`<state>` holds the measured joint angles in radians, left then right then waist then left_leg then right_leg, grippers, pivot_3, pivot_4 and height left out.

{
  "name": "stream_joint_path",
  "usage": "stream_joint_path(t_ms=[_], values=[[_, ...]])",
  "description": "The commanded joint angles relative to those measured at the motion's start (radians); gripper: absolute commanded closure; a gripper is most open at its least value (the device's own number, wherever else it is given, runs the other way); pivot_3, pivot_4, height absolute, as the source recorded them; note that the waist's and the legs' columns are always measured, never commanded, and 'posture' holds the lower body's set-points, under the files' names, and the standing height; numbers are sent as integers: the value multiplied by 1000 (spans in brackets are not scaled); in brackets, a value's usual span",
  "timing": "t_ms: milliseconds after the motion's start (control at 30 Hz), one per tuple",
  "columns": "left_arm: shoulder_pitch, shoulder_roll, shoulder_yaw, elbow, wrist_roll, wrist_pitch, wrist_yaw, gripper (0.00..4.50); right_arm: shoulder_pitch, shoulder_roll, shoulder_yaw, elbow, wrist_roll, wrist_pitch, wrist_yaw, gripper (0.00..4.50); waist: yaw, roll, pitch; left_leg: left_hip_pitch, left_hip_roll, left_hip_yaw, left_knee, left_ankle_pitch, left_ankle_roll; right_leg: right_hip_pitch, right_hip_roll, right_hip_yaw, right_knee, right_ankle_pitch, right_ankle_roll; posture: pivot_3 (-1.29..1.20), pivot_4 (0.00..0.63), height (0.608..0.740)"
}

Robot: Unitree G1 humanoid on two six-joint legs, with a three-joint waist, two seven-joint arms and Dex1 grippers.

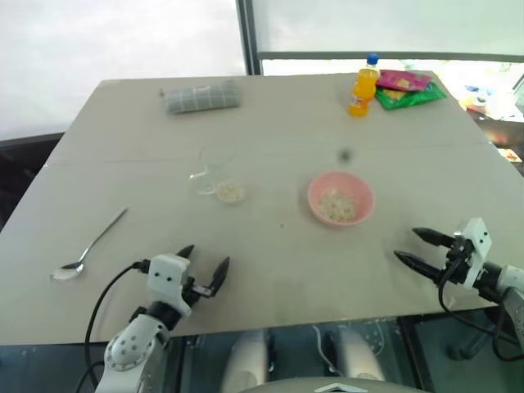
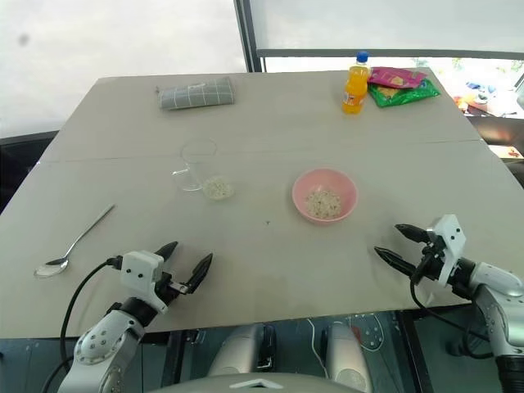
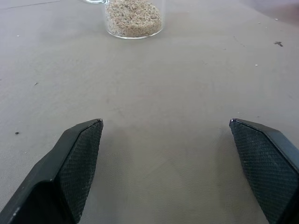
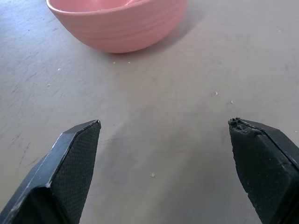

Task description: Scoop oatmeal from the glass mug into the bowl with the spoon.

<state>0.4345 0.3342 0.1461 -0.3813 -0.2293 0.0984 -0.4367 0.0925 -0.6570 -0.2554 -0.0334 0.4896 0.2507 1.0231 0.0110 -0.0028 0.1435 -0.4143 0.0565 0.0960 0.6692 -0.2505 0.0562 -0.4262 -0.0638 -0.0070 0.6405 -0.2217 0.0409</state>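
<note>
Spoon (image 2: 72, 244): left edge of table (image 2: 270, 270), well apart from left gripper (image 2: 188, 264), jaws wide, empty. Glass mug (image 2: 199, 170) with oatmeal (image 2: 217, 188): centre-left. Bowl (image 2: 325, 195) with some oatmeal: centre, near right gripper (image 2: 399, 244), jaws wide, empty. Orange bottle (image 2: 355, 83), snack packets (image 2: 399, 85), grey pouch (image 2: 195, 92): top.

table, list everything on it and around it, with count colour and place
table: one, beige, carries everything below
glass mug: one, clear, left of centre, oatmeal at its bottom
bowl: one, pink, right of centre, some oatmeal inside
spoon: one, silver, lying near the left edge
bottle: one, orange with blue cap, far right
snack packets: pink and green, beside the bottle
cloth pouch: one, grey checked, far left
left gripper: black jaws open, empty, over the near edge
right gripper: black jaws open, empty, near the right edge
</note>
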Motion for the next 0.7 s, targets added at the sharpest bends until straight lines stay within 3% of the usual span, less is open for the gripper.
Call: stream_joint_path(t_ms=[33,700], values=[[24,1,-21,12,-1,4,-17,0,-7,-10,-3,-21,-4,-42,21,82,0,0,0,0,0,0,0,0,0,0,0,0,0,0,0,0,150,740],[-6,5,-4,3,-8,48,10,0,-41,-6,8,58,-50,-137,21,82,1,0,0,0,0,0,0,0,0,0,0,0,0,0,0,0,150,740]])
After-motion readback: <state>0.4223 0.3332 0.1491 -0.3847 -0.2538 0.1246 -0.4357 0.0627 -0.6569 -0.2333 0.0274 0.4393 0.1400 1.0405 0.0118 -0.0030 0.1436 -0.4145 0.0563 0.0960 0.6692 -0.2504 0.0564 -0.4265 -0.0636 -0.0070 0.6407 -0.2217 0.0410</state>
